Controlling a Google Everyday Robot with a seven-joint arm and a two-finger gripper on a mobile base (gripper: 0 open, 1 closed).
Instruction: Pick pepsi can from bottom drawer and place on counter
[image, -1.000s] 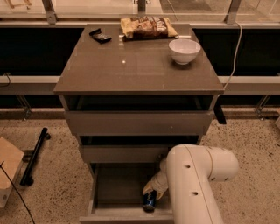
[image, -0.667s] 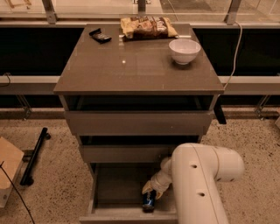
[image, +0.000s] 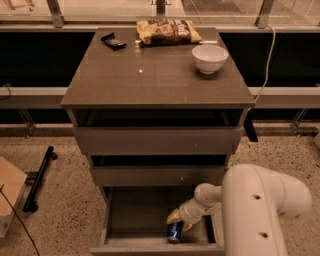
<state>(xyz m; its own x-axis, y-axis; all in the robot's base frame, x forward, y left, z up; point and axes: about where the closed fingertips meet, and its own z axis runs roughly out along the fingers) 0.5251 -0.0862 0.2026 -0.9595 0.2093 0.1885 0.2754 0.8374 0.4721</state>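
Observation:
The bottom drawer is pulled open under the two upper drawers. The pepsi can, dark blue with a light logo, sits at the drawer's front right. My gripper reaches down into the drawer from the white arm on the right and sits directly over the can's top, its yellowish tips at the can. The counter is the wide grey-brown top above.
On the counter stand a white bowl at the back right, a chip bag at the back middle and a small dark object at the back left. My white arm fills the lower right. A black bar lies on the floor left.
The arm has shifted slightly to the right and the gripper has risen a little. The can has moved slightly to the right.

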